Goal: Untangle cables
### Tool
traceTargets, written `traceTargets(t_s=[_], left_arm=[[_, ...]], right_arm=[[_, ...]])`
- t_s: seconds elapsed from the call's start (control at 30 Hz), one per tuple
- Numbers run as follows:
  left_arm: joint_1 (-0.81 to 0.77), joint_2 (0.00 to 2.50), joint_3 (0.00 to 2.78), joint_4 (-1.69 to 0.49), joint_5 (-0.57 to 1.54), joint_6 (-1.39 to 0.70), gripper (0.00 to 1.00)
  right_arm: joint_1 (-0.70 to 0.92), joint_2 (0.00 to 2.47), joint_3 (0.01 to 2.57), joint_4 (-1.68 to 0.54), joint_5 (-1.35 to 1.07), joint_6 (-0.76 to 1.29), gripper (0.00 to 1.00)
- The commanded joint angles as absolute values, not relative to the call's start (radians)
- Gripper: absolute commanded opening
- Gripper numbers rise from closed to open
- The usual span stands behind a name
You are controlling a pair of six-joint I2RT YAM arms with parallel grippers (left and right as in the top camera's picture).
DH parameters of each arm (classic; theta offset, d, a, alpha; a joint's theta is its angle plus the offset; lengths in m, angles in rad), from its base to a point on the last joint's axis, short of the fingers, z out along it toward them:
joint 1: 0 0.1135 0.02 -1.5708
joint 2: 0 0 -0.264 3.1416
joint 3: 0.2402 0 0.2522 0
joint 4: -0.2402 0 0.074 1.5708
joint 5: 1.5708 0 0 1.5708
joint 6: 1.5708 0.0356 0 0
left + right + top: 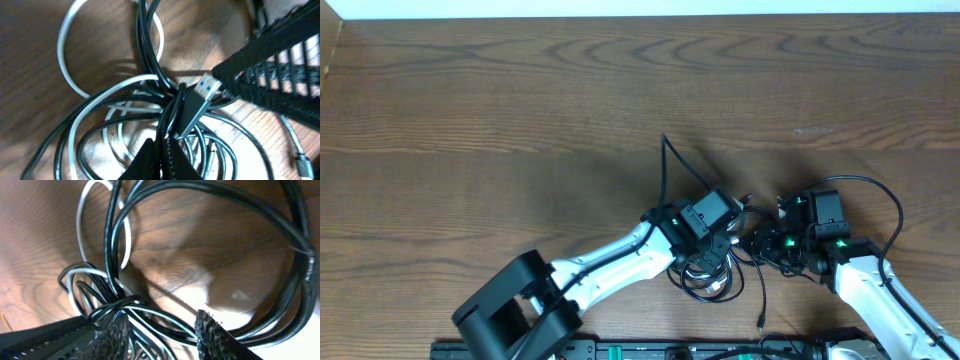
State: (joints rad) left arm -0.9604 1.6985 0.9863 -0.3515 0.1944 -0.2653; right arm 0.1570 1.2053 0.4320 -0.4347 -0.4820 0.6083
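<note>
Overhead camera is looking straight down at the wooden table (pixel 520 100) from well above, with both arms entering at the bottom edge. Left wrist camera is sitting very close above the cables (pixel 150 90), facing down past the left fingers (pixel 146 161) at the frame's bottom. Right wrist camera is hanging equally close, facing down past the right fingers (pixel 215 335). All three are sharing the same tangle and the wood under it.

Brown wood-grain table (pixel 520 100), black cables (pixel 144 45), white cable (pixel 61 40), white-and-black arms (pixel 610 255)
</note>
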Motion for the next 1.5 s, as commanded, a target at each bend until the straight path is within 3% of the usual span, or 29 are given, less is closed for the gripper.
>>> traceTargets(t_s=[0.0,0.4,0.63,1.0,1.13,1.47], left_arm=[[-0.943,1.644,0.978,-0.353,0.172,-0.237,0.08],[-0.936,1.633,0.978,-0.357,0.175,-0.177,0.08],[-0.944,1.661,0.971,-0.357,0.205,-0.186,0.29],[-0.96,1.72,0.971,-0.349,0.208,-0.196,0.28],[-0.96,1.721,0.971,-0.342,0.209,-0.196,0.09],[-0.96,1.721,0.971,-0.338,0.209,-0.196,0.11]], right_arm=[[0.141,1.165,0.47,-0.437,-0.525,0.559,0.4],[0.084,1.116,0.474,-0.412,-0.616,0.561,0.43],[0.086,1.119,0.472,-0.459,-0.587,0.572,0.42],[0.088,1.119,0.406,-0.45,-0.557,0.631,0.43],[0.112,1.119,0.405,-0.427,-0.564,0.636,0.43],[0.211,1.119,0.403,-0.418,-0.461,0.742,0.43]])
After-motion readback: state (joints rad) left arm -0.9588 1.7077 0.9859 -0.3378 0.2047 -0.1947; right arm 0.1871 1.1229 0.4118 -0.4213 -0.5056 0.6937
